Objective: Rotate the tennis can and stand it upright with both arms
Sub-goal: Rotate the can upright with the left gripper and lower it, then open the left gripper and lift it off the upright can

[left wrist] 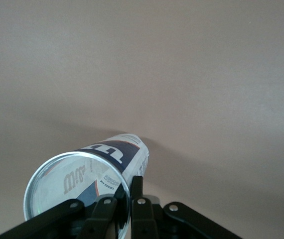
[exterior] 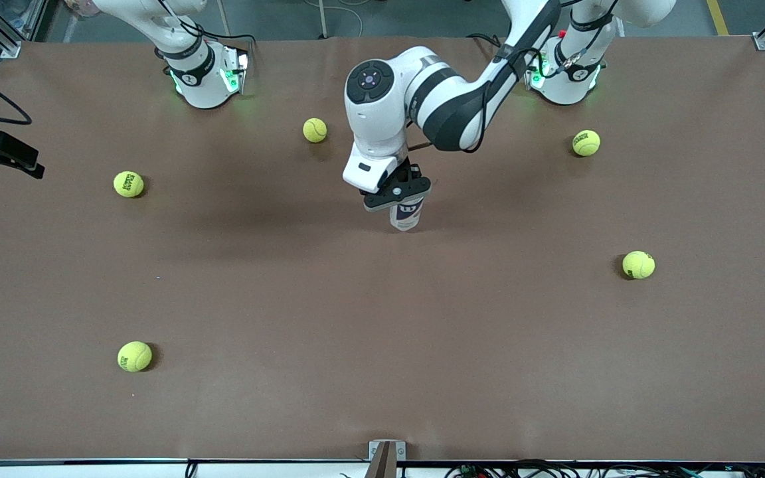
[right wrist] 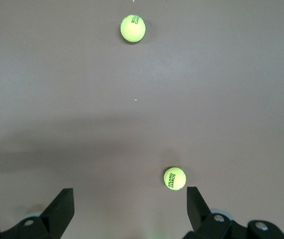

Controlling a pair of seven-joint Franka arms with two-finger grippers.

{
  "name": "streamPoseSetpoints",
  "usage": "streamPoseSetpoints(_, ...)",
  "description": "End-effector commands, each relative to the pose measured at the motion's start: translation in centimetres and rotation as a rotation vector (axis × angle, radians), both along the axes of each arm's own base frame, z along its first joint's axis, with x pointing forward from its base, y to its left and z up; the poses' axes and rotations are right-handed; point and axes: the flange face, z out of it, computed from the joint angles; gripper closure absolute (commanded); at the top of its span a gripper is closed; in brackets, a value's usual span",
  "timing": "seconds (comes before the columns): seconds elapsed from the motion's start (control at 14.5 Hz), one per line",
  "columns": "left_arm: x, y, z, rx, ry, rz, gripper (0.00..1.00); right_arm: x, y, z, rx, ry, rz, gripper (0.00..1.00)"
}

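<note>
We have the left gripper (exterior: pixel 401 194) clenched on the rim of the tennis can (exterior: pixel 407 216), which stands upright mid-table. The right gripper (right wrist: pixel 129 206) waits spread wide and empty over the right arm's end. Next we judge: release cleanly without toppling it.

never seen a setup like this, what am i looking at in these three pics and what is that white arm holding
Two white robot arms stand at a brown table. The wide picture looks down from across the table; the other two come from cameras on each arm's wrist. The left gripper is over the middle of the table, shut on the tennis can, which stands about upright; its wrist picture shows the can's rim up close. The right gripper hangs open above the table, waiting. Five yellow-green tennis balls lie scattered around.
</note>
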Motion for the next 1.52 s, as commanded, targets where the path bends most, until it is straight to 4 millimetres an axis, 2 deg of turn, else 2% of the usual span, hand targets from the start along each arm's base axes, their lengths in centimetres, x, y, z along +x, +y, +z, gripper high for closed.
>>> streamPoseSetpoints(0.0, 0.3, -0.6, -0.3, 0.012, -0.024, 0.014, 0.92, -1.6, -0.1, 0.5, -0.012, -0.007, 0.010, 0.00)
streamPoseSetpoints(0.28, 0.3, -0.7, -0.9, 0.014, -0.019, 0.027, 0.76, -1.7, 0.2, 0.2, -0.010, 0.001, 0.016, 0.00)
streamPoseSetpoints(0.48, 0.3, -0.6, -0.7, 0.012, -0.017, 0.039, 0.58, -1.8, 0.3, 0.3, 0.002, -0.003, 0.018, 0.00)
streamPoseSetpoints(0.55, 0.5, -0.4, 0.2, 0.001, -0.025, 0.043, 0.42, -1.8, 0.3, 0.3, 0.004, -0.002, 0.018, 0.00)
streamPoseSetpoints(0.62, 0.9, -0.2, 1.5, -0.014, -0.037, 0.046, 0.21, -1.8, 0.5, 0.3, 0.006, 0.003, 0.033, 0.00)
streamPoseSetpoints(0.76, 1.7, -0.1, 4.1, -0.044, -0.066, 0.061, 0.00, -1.8, 0.4, 0.3, 0.035, 0.002, 0.088, 0.00)
streamPoseSetpoints(0.83, 2.1, 0.1, 5.9, -0.062, -0.085, 0.068, 0.00, -1.9, 0.2, 0.4, 0.055, -0.002, 0.094, 0.00)
streamPoseSetpoints(0.97, 4.2, 2.7, 9.2, -0.089, -0.123, 0.104, 0.00, -1.9, 0.2, 0.5, 0.057, -0.004, 0.089, 0.00)
streamPoseSetpoints(1.11, 6.8, 6.4, 12.1, -0.099, -0.161, 0.124, 0.00, -1.9, 0.4, 0.6, 0.061, -0.003, 0.083, 0.00)
streamPoseSetpoints(1.45, 11.5, 16.7, 16.4, -0.029, -0.137, 0.027, 0.00, -2.2, 0.3, 0.6, 0.065, 0.009, 0.050, 0.00)
